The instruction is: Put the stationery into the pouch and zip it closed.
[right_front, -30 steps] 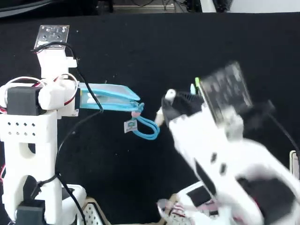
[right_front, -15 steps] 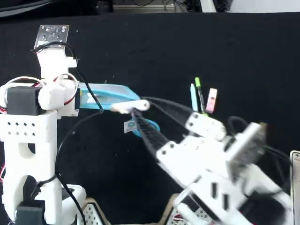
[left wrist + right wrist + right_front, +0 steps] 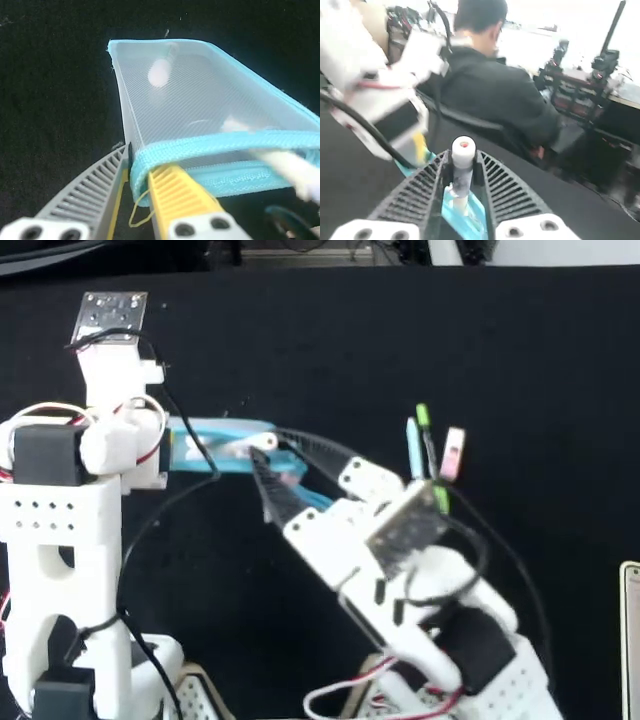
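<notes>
Left end effector (image 3: 139,172) clamps the pouch (image 3: 200,95); right end effector (image 3: 463,159) grips a white pen (image 3: 463,150) at its mouth. A snagged pen could tug the pouch free.

The translucent pouch (image 3: 200,95) is fine woven mesh. Its turquoise edging (image 3: 225,142) is coarse woven cloth tape. The left gripper (image 3: 140,161), clamped on that edging, has one grey finger (image 3: 95,185) and one yellow finger (image 3: 172,195), both ridged matt plastic. The right gripper (image 3: 461,159), at the pouch mouth, has black fingers (image 3: 415,200) of ridged matt plastic. They are closed on a white cylindrical stick (image 3: 463,149) of smooth plastic. Under the pouch, the table (image 3: 400,340) carries matt black cloth. Behind the pouch's clamped end, a circuit board on the left arm is bright and glossy.
</notes>
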